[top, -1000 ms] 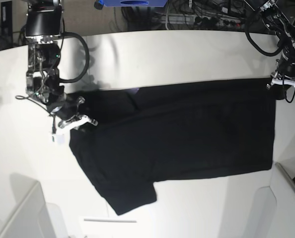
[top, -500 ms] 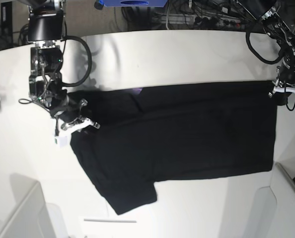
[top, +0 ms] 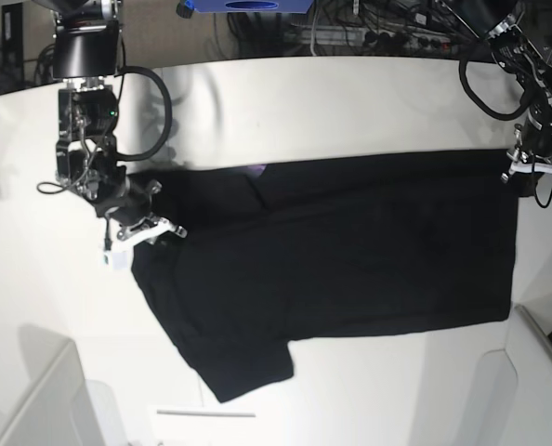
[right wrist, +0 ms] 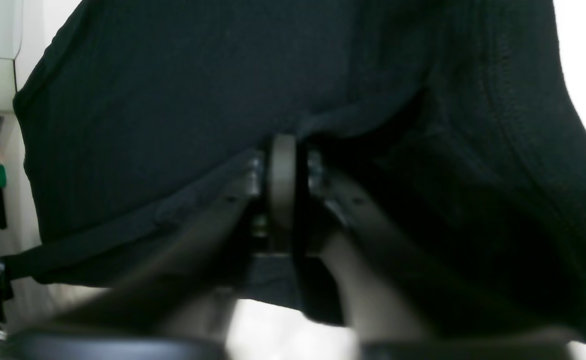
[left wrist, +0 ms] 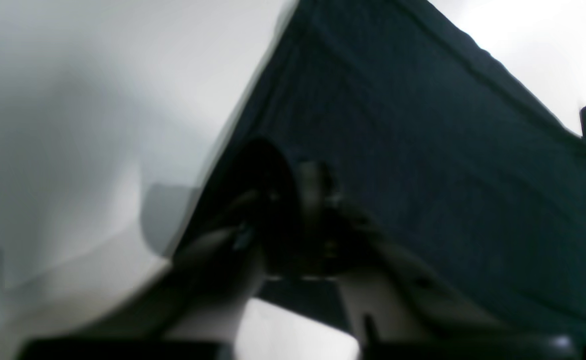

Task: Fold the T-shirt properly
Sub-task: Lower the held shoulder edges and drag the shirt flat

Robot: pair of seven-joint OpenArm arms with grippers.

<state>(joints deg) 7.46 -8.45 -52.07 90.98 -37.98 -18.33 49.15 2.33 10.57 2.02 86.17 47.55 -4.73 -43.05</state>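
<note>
— Where's the large black cloth T-shirt (top: pixel 350 251)?
— Spread flat across the white table (top: pixel 304 102) (one sleeve toward the near edge).
— The grippers?
— Left gripper (top: pixel 529 173) at a far corner, right gripper (top: pixel 138 229) at the opposite edge; whether either pinches cloth, I can't tell.

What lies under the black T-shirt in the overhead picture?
The T-shirt lies spread flat on the white table, which shows bare all around it. A small purple thing shows at the shirt's far edge; anything else beneath the cloth is covered and cannot be seen.
</note>
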